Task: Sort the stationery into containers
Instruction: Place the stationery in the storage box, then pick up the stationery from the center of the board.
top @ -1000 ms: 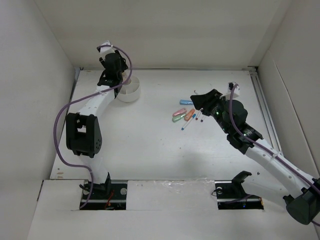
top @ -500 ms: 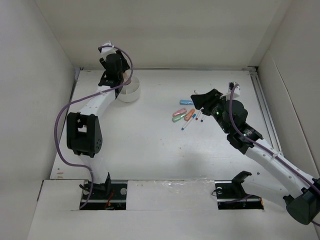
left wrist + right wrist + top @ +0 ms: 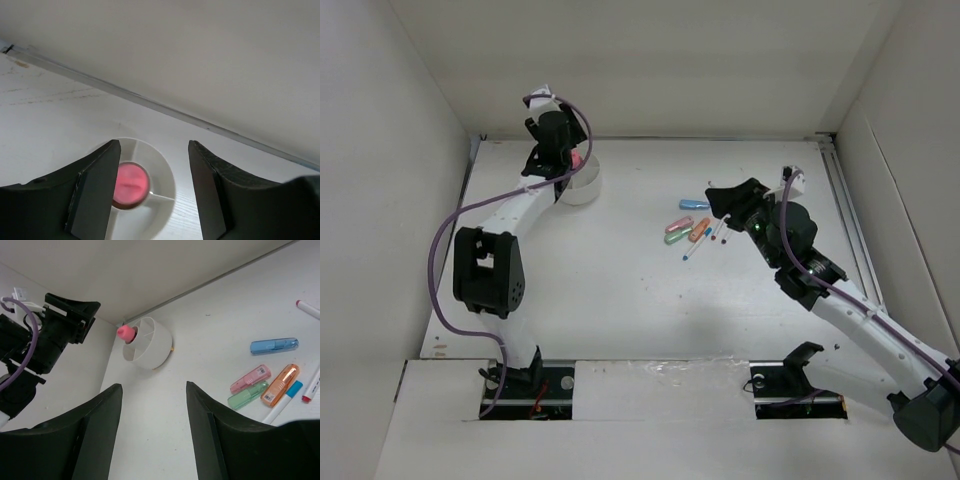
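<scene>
Left wrist view: pink-topped item sits in one compartment of the bowl, left tool open and empty above it; right tool open too; capsules and pens lie unsorted on the counter; most sorting seems left.

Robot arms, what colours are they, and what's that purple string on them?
The left arm and right arm are white tubes with chunky black joints. The purple string is a cable looping along each arm. Their jaws are flat, dark grey plates.
</scene>
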Available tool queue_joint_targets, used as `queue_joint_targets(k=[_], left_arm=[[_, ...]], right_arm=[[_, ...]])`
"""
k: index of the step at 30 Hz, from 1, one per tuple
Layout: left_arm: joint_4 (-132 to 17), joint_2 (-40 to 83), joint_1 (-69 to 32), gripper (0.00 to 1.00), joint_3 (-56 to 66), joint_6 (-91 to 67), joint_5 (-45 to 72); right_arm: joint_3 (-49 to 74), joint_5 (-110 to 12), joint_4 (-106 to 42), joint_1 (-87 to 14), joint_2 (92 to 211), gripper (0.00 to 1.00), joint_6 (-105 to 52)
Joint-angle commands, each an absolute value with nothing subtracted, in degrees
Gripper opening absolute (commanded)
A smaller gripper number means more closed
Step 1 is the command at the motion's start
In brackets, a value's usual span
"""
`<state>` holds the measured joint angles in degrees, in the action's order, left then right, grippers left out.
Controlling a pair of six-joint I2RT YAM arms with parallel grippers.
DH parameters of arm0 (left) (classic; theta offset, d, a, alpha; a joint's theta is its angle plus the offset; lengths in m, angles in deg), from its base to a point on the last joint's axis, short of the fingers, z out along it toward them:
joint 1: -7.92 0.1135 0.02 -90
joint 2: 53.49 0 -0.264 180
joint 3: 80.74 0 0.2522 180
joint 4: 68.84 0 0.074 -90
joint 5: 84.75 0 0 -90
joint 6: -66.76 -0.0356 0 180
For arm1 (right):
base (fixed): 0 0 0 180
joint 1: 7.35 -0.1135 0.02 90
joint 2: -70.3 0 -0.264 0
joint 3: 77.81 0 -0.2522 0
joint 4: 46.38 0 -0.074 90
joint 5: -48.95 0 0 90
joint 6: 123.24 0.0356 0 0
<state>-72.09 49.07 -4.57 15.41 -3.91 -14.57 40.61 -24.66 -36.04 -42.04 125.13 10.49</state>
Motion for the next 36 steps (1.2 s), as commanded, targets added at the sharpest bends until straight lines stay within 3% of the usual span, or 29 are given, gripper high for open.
queue_joint_targets(k=[1,3,4,7,18,24,27,32,36], left_arm=[[-75.03,41.71,-10.78,0.53,17.04,-6.80,-13.92],[-75.03,40.56,-13.95,0.49,16.52,-6.80,-13.92],[-75.64,39.86,-15.71,0.48,15.73,-6.80,-13.92],[-78.10,40.37,-23.26,0.48,12.13,-7.41,-11.72],[-63.52,63.13,-37.17,0.45,27.50,-15.42,-7.85],[-65.36,63.14,-37.87,0.43,22.32,-14.89,-6.80],[-65.89,63.67,-37.87,0.43,21.79,-16.74,-5.57],[-64.14,68.40,-37.87,0.50,26.26,-22.70,-5.57],[-60.72,72.97,-37.87,0.59,31.97,-28.42,-3.82]], right_arm=[[40.53,-21.90,-38.86,-42.68,123.91,0.60,9.74],[40.53,-19.61,-38.86,-42.68,123.91,0.53,10.27],[40.53,-18.99,-38.33,-42.68,123.91,0.41,10.27],[40.53,-15.92,-36.13,-42.06,124.44,0.20,12.10],[42.28,-10.64,-34.03,-37.76,121.19,0.06,16.59],[42.81,-11.86,-34.02,-36.61,120.48,0.06,17.73],[42.81,-12.75,-34.02,-36.00,121.10,0.13,17.74],[42.20,-14.77,-34.02,-35.47,124.61,0.38,17.74],[42.20,-14.59,-34.02,-34.94,124.09,0.43,17.74]])
